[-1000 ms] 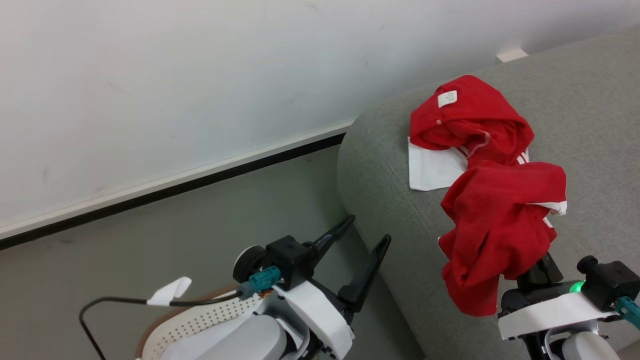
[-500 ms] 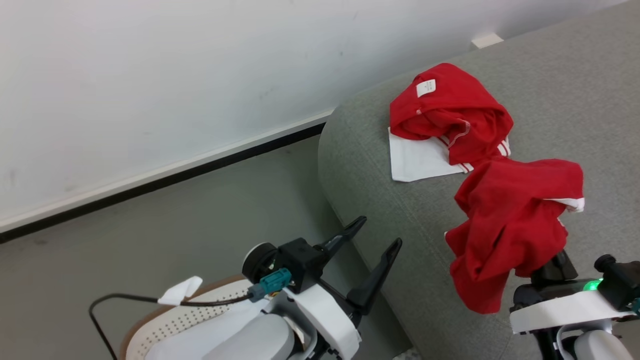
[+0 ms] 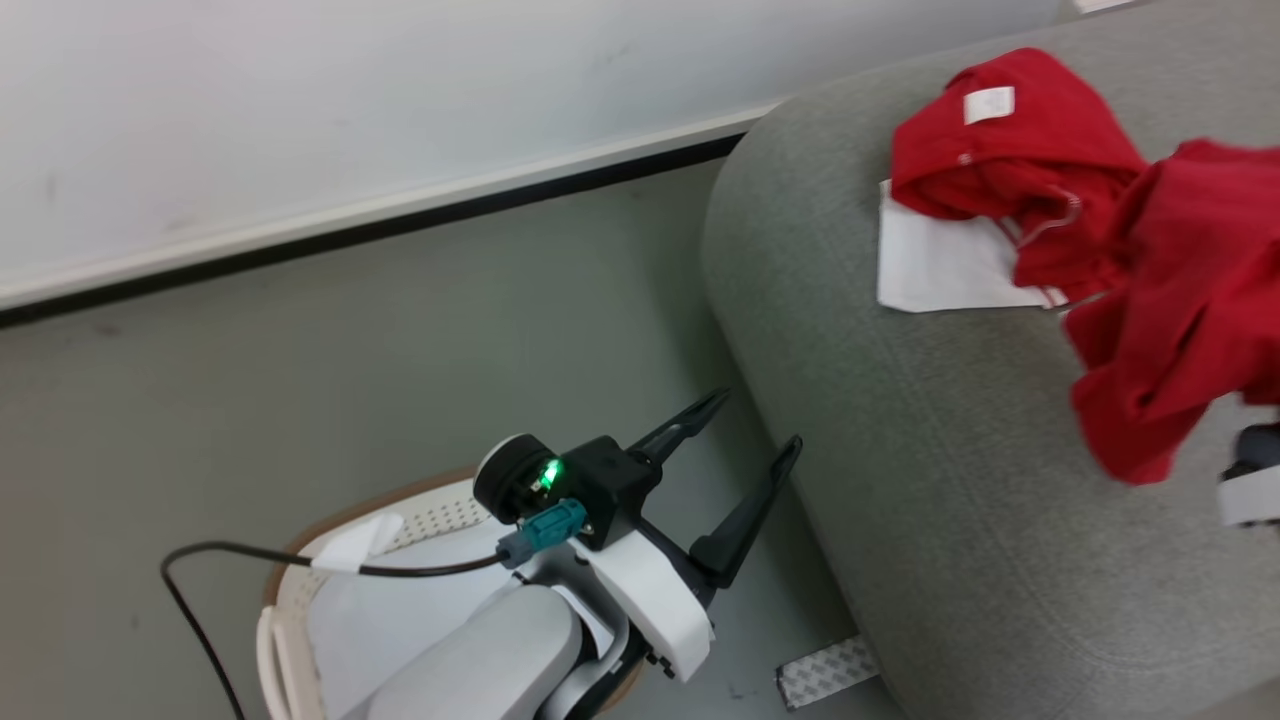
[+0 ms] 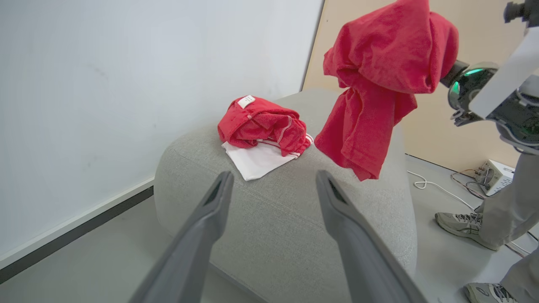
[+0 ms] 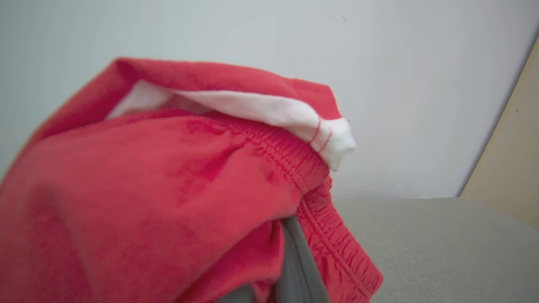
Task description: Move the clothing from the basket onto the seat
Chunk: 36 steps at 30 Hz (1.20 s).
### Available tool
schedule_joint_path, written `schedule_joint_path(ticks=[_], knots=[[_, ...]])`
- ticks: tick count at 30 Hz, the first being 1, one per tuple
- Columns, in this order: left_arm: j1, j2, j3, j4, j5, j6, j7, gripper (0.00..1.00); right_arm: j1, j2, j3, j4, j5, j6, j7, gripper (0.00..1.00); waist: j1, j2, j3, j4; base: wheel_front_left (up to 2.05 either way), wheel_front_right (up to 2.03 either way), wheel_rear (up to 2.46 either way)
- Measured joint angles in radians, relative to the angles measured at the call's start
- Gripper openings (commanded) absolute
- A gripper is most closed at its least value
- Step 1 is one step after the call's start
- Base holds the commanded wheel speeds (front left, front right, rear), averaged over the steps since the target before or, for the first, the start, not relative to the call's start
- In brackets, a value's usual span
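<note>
Right tool (image 5: 290, 269) is clamped on a red garment (image 4: 379, 84) above the seat (image 4: 294, 219); draped cloth may snag on release. Left tool (image 4: 273, 179) apart.

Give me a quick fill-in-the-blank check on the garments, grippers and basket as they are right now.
1. The right gripper holds the hanging garment ___ the seat, clear of it.
2. The left gripper is ___ and holds nothing.
3. The labelled garment lies on the seat with a ___ panel spread beneath it.
4. The basket sits beneath the robot's ___ arm.

Missing words: above; open; white; left.
</note>
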Motion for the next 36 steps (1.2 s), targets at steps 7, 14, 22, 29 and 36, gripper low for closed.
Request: schedule_joint_path(ticks=[7,14,22,29,36], knots=[[-0.028,0.009,0.012,0.000,0.001,0.001,-0.003,1.00,-0.113,-0.164,-0.010,0.124,0.030,0.000,0.053,0.00,0.0000,0.0000,0.075,0.070,0.00,0.00,0.00],[-0.037,0.035,0.035,-0.008,-0.003,0.009,-0.006,1.00,-0.261,-0.287,0.011,0.266,0.075,0.000,0.097,0.00,0.0000,0.0000,0.172,0.127,0.00,0.00,0.00],[-0.067,0.049,0.050,-0.023,-0.003,0.014,-0.010,1.00,-0.417,-0.418,0.106,0.423,0.047,0.000,0.182,0.00,0.0000,0.0000,0.290,0.192,0.00,0.00,0.00],[-0.081,0.036,0.054,-0.010,-0.004,0.004,-0.023,1.00,-0.459,-0.438,0.230,0.558,0.118,0.000,0.416,0.15,0.0000,0.0000,0.345,0.246,0.00,0.00,0.00],[-0.082,0.034,0.057,0.014,-0.007,0.000,-0.037,1.00,-0.466,-0.435,0.307,0.587,0.206,0.000,0.547,0.42,0.0000,0.0000,0.345,0.245,0.00,0.00,0.00]])
